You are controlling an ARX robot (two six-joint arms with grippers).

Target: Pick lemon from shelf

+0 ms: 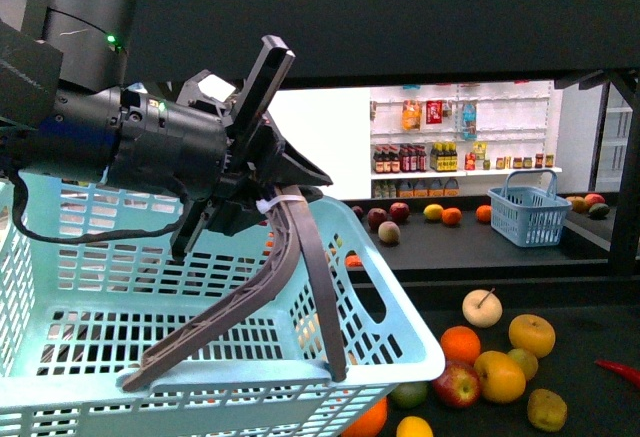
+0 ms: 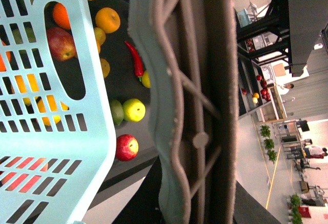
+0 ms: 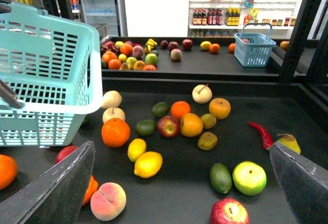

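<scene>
The lemon [image 3: 148, 164], bright yellow and oval, lies on the black lower deck of the shelf [image 3: 246, 106], with a smaller lemon [image 3: 136, 149] just beside it. My right gripper [image 3: 182, 193] is open and empty above the deck. Its fingers [image 3: 61, 188] stand wide apart, and the lemon lies between and beyond them, nearer the left one in this picture. My left gripper [image 1: 268, 202] is shut on the grey-brown handle [image 2: 189, 131] of the light blue basket [image 1: 200, 357] and holds it up over the deck's left part.
Oranges [image 3: 115, 132], apples [image 3: 168, 126], limes [image 3: 146, 127], a peach [image 3: 107, 201], a green apple [image 3: 249, 178] and a red chili [image 3: 261, 134] lie around the lemons. A small blue basket [image 3: 254, 48] and more fruit sit on the rear deck. Frame uprights [image 3: 302, 29] stand at the right.
</scene>
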